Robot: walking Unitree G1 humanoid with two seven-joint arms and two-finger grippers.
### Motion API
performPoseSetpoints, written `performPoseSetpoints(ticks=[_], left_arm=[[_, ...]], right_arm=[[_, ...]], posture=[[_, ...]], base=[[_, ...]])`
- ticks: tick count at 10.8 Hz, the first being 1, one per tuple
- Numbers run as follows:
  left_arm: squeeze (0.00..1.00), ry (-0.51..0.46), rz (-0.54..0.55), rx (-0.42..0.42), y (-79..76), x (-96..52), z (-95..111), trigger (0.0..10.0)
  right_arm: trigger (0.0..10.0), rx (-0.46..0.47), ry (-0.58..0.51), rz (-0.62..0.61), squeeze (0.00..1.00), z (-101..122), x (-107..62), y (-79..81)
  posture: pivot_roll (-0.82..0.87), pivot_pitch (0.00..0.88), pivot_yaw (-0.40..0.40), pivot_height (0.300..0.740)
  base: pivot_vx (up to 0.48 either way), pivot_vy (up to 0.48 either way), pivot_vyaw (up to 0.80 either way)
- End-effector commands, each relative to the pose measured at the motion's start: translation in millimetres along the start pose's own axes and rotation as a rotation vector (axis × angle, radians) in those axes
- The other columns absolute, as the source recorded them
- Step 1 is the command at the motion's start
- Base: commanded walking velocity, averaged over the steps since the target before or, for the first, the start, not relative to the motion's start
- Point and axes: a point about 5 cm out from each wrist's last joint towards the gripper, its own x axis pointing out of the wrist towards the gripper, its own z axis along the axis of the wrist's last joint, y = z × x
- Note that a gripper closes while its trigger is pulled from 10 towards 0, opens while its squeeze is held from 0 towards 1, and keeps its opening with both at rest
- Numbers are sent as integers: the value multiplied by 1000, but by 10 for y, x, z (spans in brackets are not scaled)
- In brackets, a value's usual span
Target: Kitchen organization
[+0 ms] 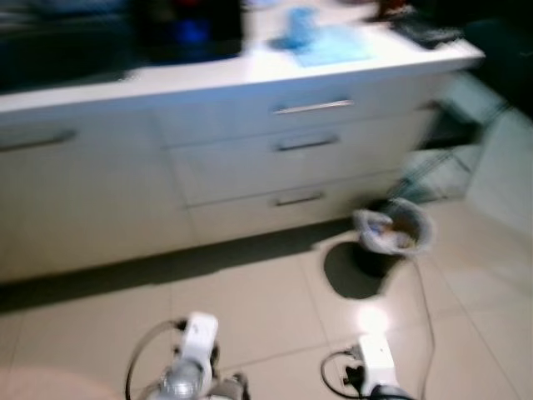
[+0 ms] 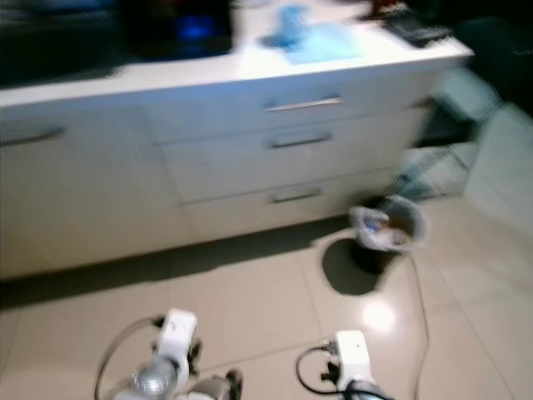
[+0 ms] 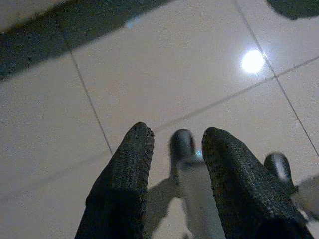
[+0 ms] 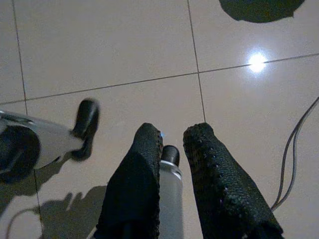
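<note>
Tiled floor [image 1: 250, 308], white drawers [image 1: 300, 158], lined bin [image 1: 391, 229]; countertop [image 1: 208, 75]

My arms are silver-white, the left arm [image 1: 190, 354] and right arm [image 1: 376, 362] each trailing looped black cables. My fingers [image 3: 124, 189] are long, black, with knurled, dotted pads.

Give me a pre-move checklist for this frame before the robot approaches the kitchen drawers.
1. Left gripper empty, fingers apart: ok.
2. Right gripper empty, fingers apart: ok.
3. Three drawers shut: ok.
4. Lined waste bin on the floor right of the drawers, near the path: not ok.
5. Cable lying on the tiles by the right arm: not ok.
6. Blue cloth and other countertop items identifiable: cannot tell, blurred.
</note>
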Motion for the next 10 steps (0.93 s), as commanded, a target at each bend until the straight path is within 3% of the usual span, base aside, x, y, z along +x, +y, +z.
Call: performPoseSetpoints(ticks=[1, 2, 6, 10], left_arm=[[0, 10, 10, 7, 44, -2, -11, 10000], [0, 3, 13, -5, 42, 0, 0, 10000], [0, 5, 13, 1, 43, 2, 6, 10000], [0, 11, 14, -4, 42, 3, 0, 10000]], right_arm=[[10000, 7, 18, 11, 0, -41, 2, 45], [10000, -2, 23, 17, 0, -50, 0, 49], [10000, 5, 8, 26, 0, -10, 13, 79], [10000, 3, 10, 37, 0, -1, 16, 85]], posture=[[64, 155, -16, 740], [69, 159, -21, 740], [72, 164, -22, 740], [66, 165, -21, 740]], base=[[0, 0, 800], [0, 0, 800], [0, 0, 0], [0, 290, 0]])
